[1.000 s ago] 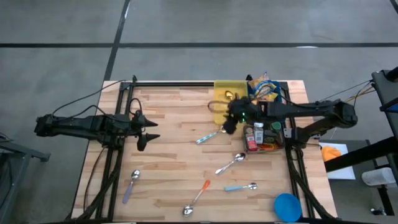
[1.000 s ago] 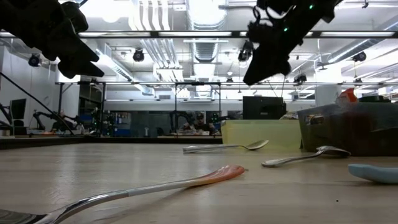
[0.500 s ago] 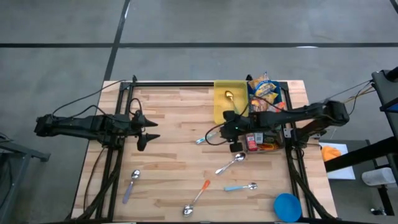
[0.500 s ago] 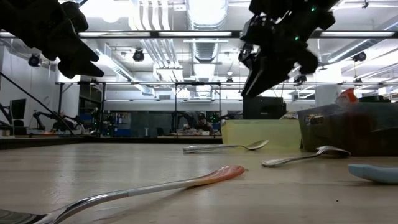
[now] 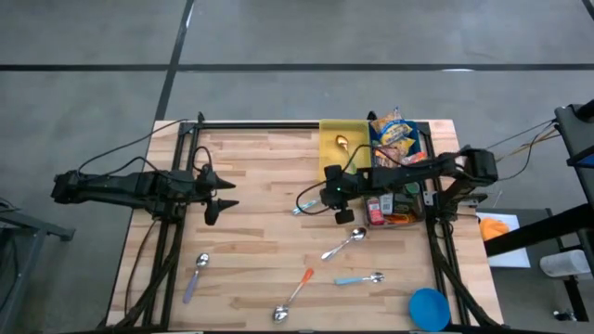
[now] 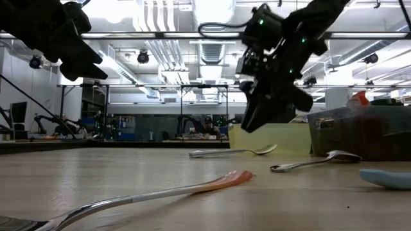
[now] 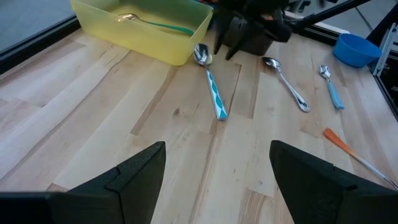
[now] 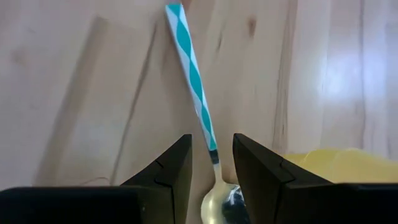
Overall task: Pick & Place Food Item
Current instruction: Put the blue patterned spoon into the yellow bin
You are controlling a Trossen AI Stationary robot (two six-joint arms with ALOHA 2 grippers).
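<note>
While the right pincer (image 5: 336, 199) hangs low over the teal-striped spoon (image 8: 196, 84), note that its fingers (image 8: 169, 168) stand a narrow gap apart, straddling the neck of the handle and gripping nothing yet. The spoon lies flat on the tabletop (image 5: 260, 232), its bowl just beside the yellow bin (image 5: 331, 160), which already holds one spoon, its handle running away from the bin. No food item is being approached; the pictures show cutlery work, so treat this spoon as the thing in hand. Judgement: you are at the pre-grasp. Keep the fingers centred on the thin neck, come down until the tips nearly meet the wood, then close squarely so the handle does not roll out sideways. Mind the bin wall close by the bowl; a skewed descent could nudge it. The left pincer (image 7: 214, 171) waits wide open at the far left of the tabletop, well apart. Other spoons lie scattered nearer the front edge; leave them.
</note>
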